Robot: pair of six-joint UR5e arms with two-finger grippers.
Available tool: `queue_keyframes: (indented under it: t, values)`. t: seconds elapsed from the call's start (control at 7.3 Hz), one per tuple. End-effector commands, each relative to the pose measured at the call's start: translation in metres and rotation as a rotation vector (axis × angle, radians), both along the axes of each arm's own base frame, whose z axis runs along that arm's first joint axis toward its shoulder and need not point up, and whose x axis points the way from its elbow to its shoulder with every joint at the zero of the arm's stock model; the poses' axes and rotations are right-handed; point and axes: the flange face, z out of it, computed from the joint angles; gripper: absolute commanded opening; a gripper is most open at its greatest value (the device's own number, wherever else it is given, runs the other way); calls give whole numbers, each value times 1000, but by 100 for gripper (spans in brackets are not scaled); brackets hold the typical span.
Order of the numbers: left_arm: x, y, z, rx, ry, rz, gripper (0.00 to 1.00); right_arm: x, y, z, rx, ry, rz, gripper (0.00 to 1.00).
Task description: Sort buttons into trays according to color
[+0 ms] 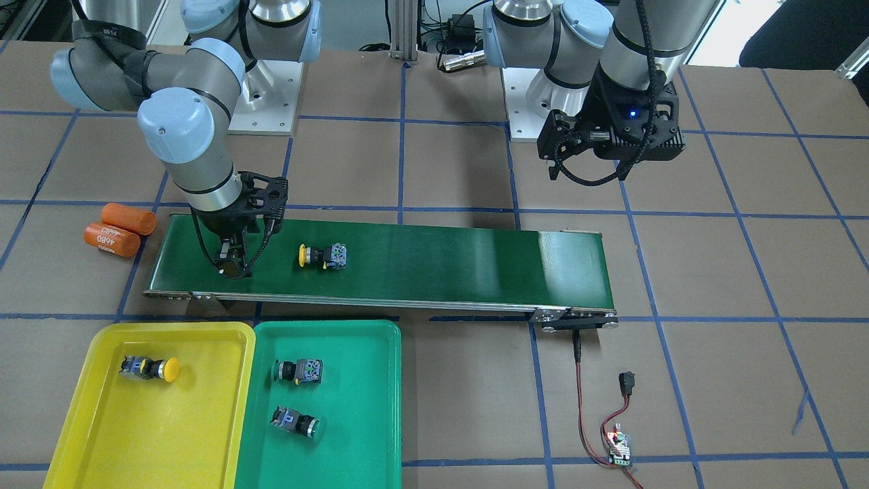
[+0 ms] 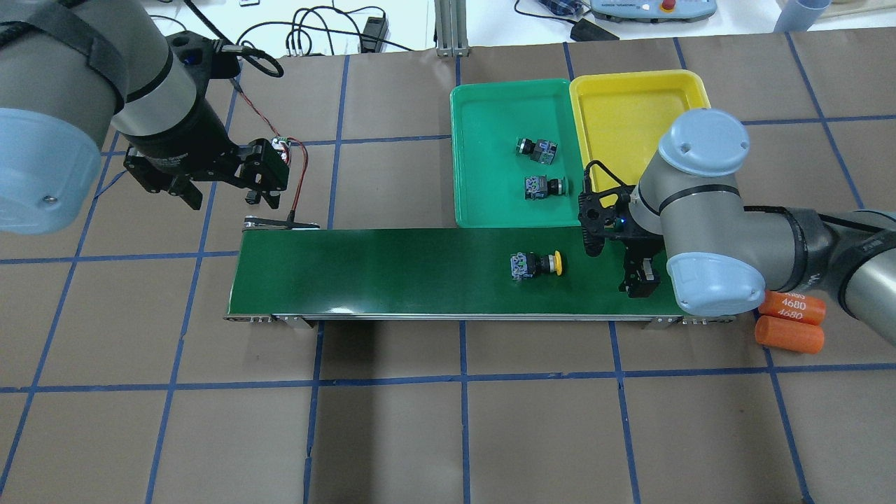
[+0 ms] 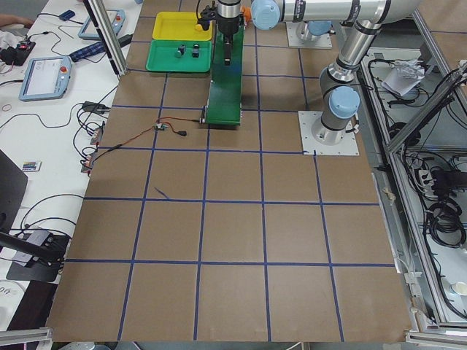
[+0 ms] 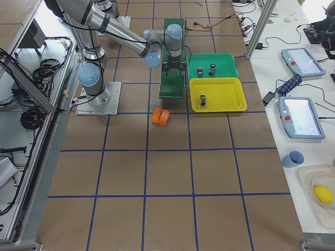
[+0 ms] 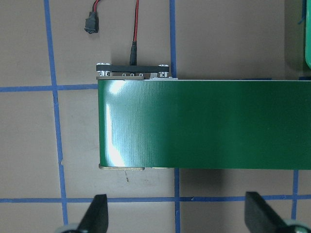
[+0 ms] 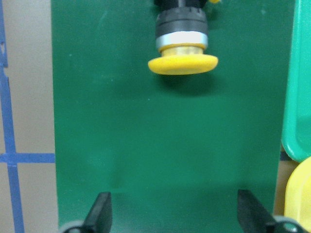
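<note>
Right wrist-mounted view: the right pincer (image 6: 175, 213) hangs released over the conveyor belt (image 6: 121, 145), the yellow button (image 6: 182, 63) lying on its side ahead; its round cap could roll as the grasp closes.

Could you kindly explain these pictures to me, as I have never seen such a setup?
Two robot arms stand at a table. Four pictures come from fixed cameras: across the table, above it, at each end. Two come from cameras on the wrists, looking down. On the table lies a green belt carrying one yellow-capped button. Beside it sit a yellow tray with one yellow button and a green tray with two green buttons. The right claw hovers over the belt near that button; the left claw hangs aside. Both are open and empty.
</note>
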Motion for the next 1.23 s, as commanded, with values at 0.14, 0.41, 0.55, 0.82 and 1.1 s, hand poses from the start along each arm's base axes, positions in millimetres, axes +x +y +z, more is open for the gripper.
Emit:
queue_keyframes:
  t: [0.14, 0.41, 0.55, 0.82, 1.1]
  values:
    - [0, 0, 0, 0, 0, 2, 100, 0, 0, 0, -1, 0, 0, 91]
    - [0, 2, 3, -7, 0, 2, 100, 0, 0, 0, 1, 0, 0, 91]
    - [1, -4, -4, -16, -3, 2, 100, 0, -1, 1, -4, 2, 0, 91]
    - [-1, 13, 24, -86, -4, -16, 100, 0, 0, 0, 1, 2, 0, 91]
    - [-1, 30, 28, -97, -1, -15, 100, 0, 0, 0, -1, 2, 0, 91]
